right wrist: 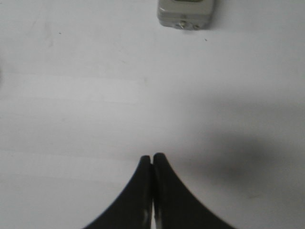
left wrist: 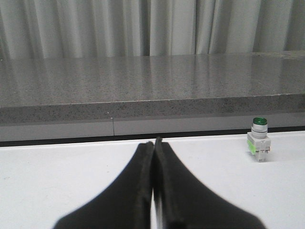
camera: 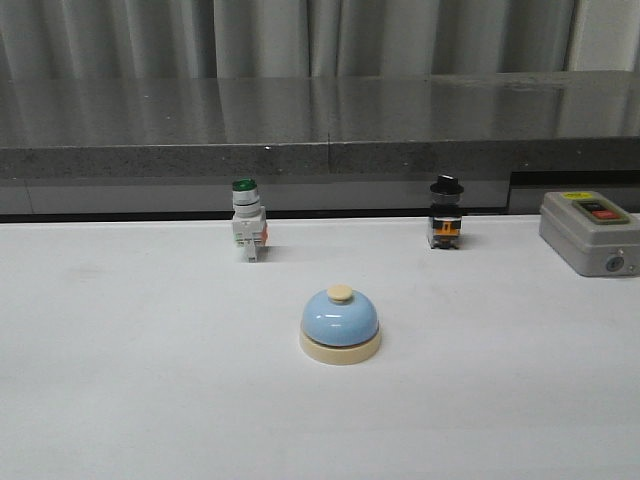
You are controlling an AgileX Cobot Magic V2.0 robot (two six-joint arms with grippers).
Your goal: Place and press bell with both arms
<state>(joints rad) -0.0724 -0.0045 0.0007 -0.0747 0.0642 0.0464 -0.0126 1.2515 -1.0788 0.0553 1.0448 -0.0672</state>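
A: Item one, the task's thing?
B: Call bell (camera: 340, 323), light-blue dome on a cream round base, cream knob on top. It stands upright on the white surface (camera: 130, 380), near the middle of the front view, with nothing touching it.

A: Nearest neighbours?
B: Behind it and to the left, a green-capped white push-button switch (camera: 247, 219), upright near the surface's far edge. Behind it and to the right, a black-capped switch (camera: 446, 212) with an orange band, also upright. Both stand well apart from the bell.

A: Further out?
B: A grey control box (camera: 591, 232) with a red button on its top, at the far right of the surface, partly cut by the frame edge. Beyond the surface runs a dark speckled stone ledge (camera: 320, 125), and behind that pale curtains (camera: 300, 35).

A: Left claw?
B: Left claw (left wrist: 155, 141), black, clenched: its two fingers meet along their length and grasp nothing. The green-capped switch shows ahead of it in the left wrist view, well apart.

A: Right claw?
B: Right claw (right wrist: 152, 158), black, also clenched with tips pressed together, grasping nothing. It hangs over bare white surface, with the grey box well ahead of it.

A: Arms in the front view?
B: Neither shows there.
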